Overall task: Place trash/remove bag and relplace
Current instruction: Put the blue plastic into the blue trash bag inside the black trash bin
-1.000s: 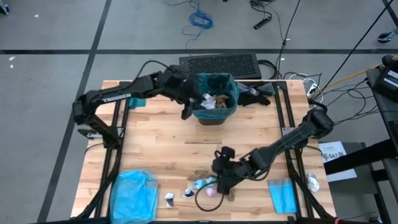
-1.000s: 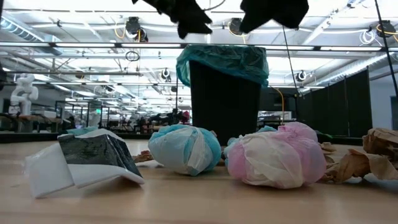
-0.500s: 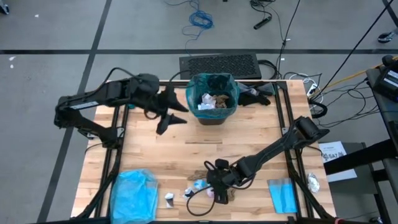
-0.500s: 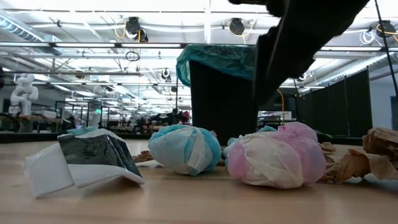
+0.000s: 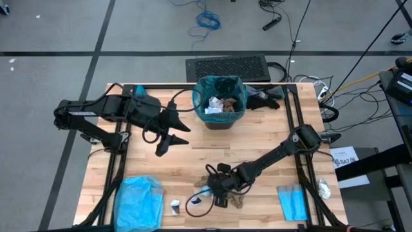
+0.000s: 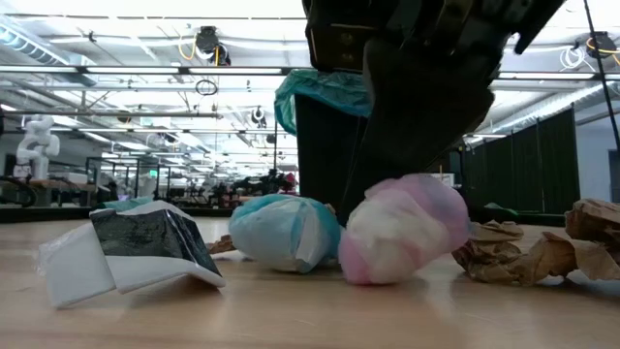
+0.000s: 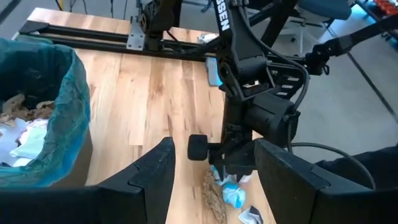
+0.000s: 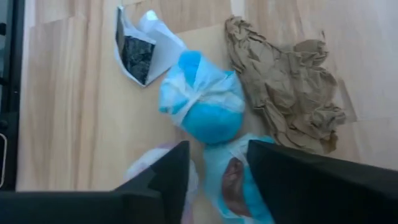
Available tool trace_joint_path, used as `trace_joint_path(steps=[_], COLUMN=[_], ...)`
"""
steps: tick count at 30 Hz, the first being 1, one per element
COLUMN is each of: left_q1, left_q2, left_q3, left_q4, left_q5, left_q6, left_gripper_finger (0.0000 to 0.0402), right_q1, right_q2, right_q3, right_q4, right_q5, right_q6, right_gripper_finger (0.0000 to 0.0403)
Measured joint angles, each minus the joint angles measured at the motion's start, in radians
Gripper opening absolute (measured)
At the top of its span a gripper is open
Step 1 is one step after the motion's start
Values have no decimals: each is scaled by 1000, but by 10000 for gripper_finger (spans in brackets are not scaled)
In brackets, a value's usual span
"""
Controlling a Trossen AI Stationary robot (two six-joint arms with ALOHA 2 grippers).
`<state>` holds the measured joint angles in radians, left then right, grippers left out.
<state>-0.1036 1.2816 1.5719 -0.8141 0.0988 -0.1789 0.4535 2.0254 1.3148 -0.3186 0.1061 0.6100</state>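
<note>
The trash lies near the table's front edge: a pink-white ball (image 6: 402, 237), a blue-white ball (image 8: 202, 102), brown paper (image 8: 286, 81), a white-and-black wrapper (image 6: 126, 252) and a pale blue scrap (image 8: 230, 177). My right gripper (image 8: 217, 174) stands open low over this pile, the pale blue scrap between its fingers. More scraps lie in the black bin (image 5: 221, 103) at the far edge, lined with the teal bag (image 6: 339, 92). My left gripper (image 5: 168, 134) hovers open left of the bin, holding nothing. My right gripper comes down slanting from the table's right side onto the pink-white ball's top (image 6: 417, 189). One finger (image 8: 161, 177) lies on or against the ball, which rests tipped on the table. Whether the fingers touch the pale blue scrap I cannot tell.
A pale sky-blue plastic bag (image 5: 138, 203) lies at the front left corner, and a folded blue sheet (image 5: 293, 203) at the front right. Dark items (image 5: 264, 98) sit right of the bin. My right gripper's own cable loops over the trash.
My left gripper has drawn back from the bin's rim toward the table's left and near side, and stays open. My right gripper has come down onto the trash pile, moving toward the left and near edge. The pink-white ball has been pushed sideways and tipped.
</note>
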Motion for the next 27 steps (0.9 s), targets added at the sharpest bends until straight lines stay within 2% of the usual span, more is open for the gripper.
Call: trace_joint_path(steps=[4,6,10,17,22,25,27], left_q1=[-20,-23,-24,-42,-94,-108,-109], left_q2=[0,0,0,0,44,80,98], left_q3=[0,0,0,-48,-161,-235,-276], left_q4=[-7,-17,-52,-71,-56,-25,15], left_q5=[-35,-45,-55,-67,-66,-101,-109], left_q6=[0,1,0,-26,-26,-54,-80], left_gripper_finger=[214,214,214,214,214,214,214], right_q1=[-7,-12,-34,-63,-65,-82,-98], right_q2=[-3,-9,-50,-240,-298,-281,-267], right_q3=[-2,-2,-7,-4,-5,-5,-5], right_q4=[-12,-15,-75,-86,-108,-115,-114], right_q5=[-1,-4,-9,93,131,85,57], right_q6=[4,7,29,-39,-89,-85,-75], right_gripper_finger=[42,13,4,3,37,68,74])
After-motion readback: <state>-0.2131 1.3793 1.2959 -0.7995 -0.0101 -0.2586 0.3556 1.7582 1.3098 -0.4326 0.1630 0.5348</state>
